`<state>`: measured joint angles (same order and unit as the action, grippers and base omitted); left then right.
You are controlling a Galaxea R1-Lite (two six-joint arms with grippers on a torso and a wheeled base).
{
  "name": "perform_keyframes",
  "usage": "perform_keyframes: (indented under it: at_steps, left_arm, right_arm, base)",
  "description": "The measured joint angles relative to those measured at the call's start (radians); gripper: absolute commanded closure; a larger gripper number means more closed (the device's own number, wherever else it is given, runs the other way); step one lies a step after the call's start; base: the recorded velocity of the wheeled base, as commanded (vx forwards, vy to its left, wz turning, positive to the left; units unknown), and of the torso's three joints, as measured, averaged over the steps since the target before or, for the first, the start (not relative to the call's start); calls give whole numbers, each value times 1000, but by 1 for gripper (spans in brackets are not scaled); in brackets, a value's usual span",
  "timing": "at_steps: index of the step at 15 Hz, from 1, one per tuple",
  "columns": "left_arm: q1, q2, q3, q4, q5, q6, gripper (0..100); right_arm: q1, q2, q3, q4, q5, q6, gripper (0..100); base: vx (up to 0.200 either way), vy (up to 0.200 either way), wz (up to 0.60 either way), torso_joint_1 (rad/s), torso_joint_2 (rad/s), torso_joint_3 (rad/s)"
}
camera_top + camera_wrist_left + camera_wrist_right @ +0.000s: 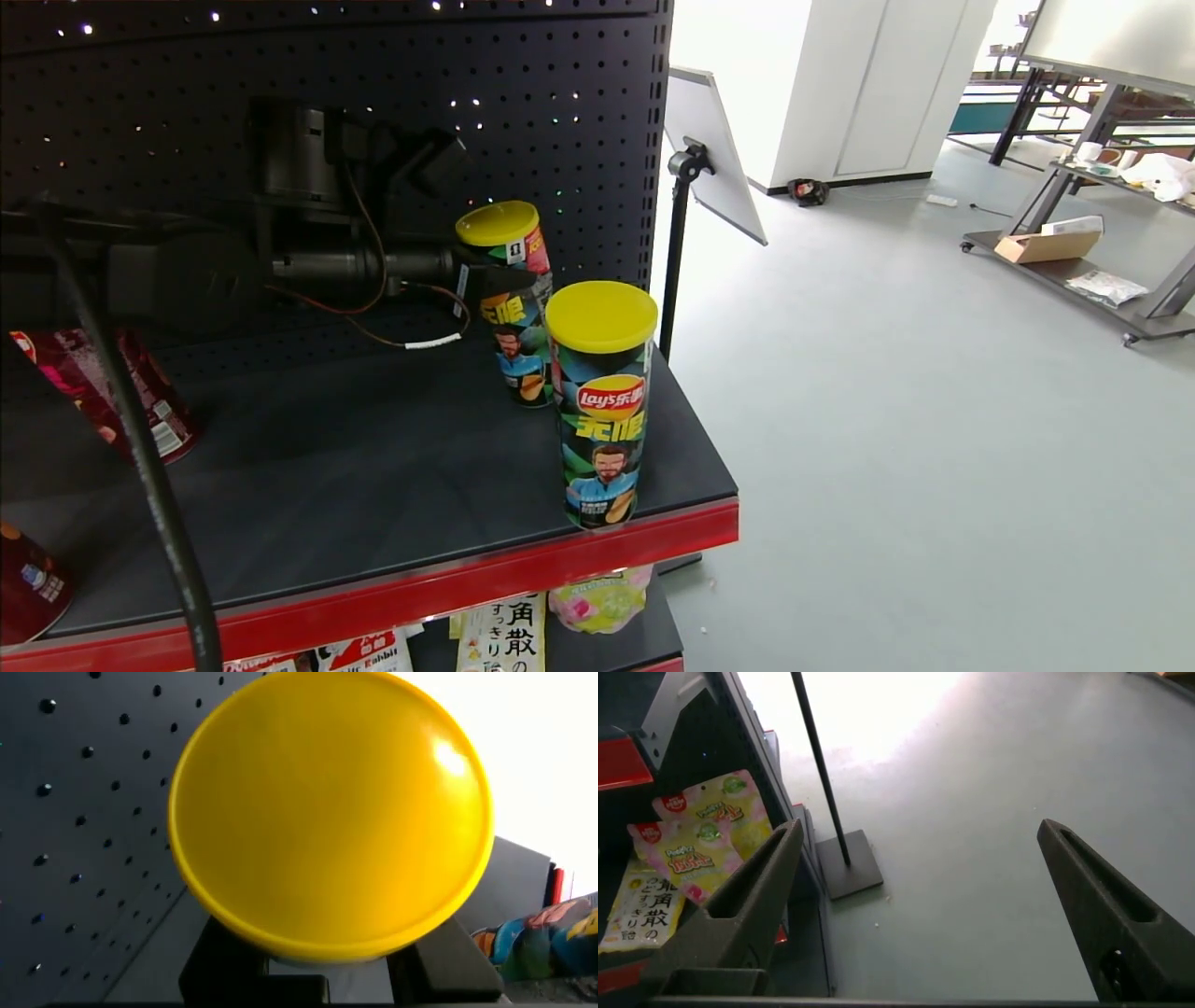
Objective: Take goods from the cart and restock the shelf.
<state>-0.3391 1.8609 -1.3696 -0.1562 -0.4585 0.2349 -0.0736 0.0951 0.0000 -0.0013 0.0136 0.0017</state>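
— Where's your rear can (518,359)?
— Upright on the shelf (373,467) by the pegboard (560,112), just behind the front can (604,420). Your left gripper (502,280) clasps it under its yellow lid (332,812).
— And your right gripper (920,835)?
— Jaws spread wide above the floor (971,784)

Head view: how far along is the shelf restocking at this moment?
Done: one yellow-lidded can stands free at the front edge of the shelf. In hand: the left gripper is shut on a second can farther back, by the pegboard. Left: releasing it; the right gripper is open and empty.
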Motion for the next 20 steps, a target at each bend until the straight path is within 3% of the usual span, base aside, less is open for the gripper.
perform_keyframes:
  at_steps: [5, 17, 20]
  left_arm:
    - [-33, 34, -50, 0, 2, 0, 100]
    - [-34, 57, -63, 23, 7, 3, 100]
    - [-30, 52, -64, 46, 8, 40, 100]
  right_arm:
    - [0, 0, 0, 0, 0, 0, 0]
    - [0, 0, 0, 0, 0, 0, 0]
    - [0, 0, 0, 0, 0, 0, 0]
  base:
    - [0, 0, 0, 0, 0, 0]
    - [0, 0, 0, 0, 0, 0]
    - [0, 0, 0, 0, 0, 0]
